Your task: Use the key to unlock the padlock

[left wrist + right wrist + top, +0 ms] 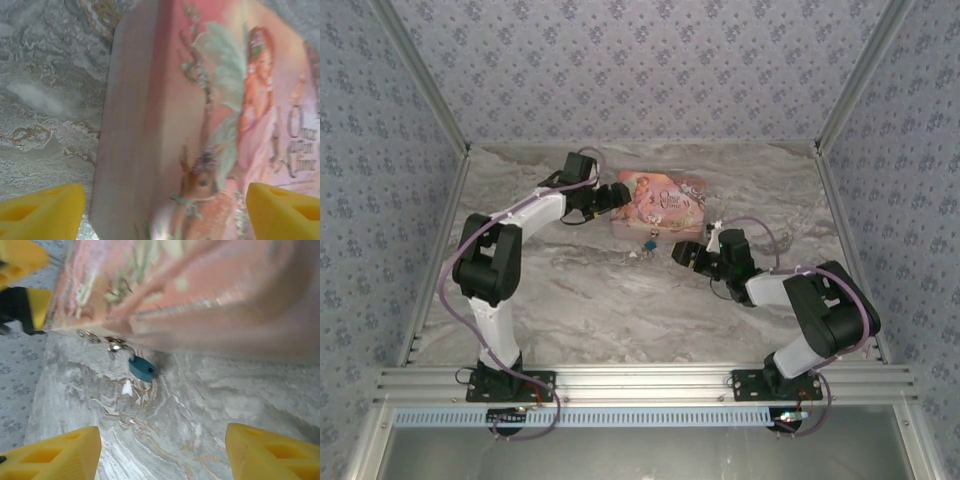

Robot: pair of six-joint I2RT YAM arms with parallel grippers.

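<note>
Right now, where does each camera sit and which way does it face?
Top external: above, behind the bases, looking down on the table; both arms show.
Left wrist: on the left arm, facing pink box; yellow fingertips below.
Right wrist: on the right arm, facing padlock and box; fingertips below.
Shared: all see the box.

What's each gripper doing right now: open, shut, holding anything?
Left gripper: open, empty, at the pink box end.
Right gripper: open, empty, padlock ahead of it, not gripped.
</note>
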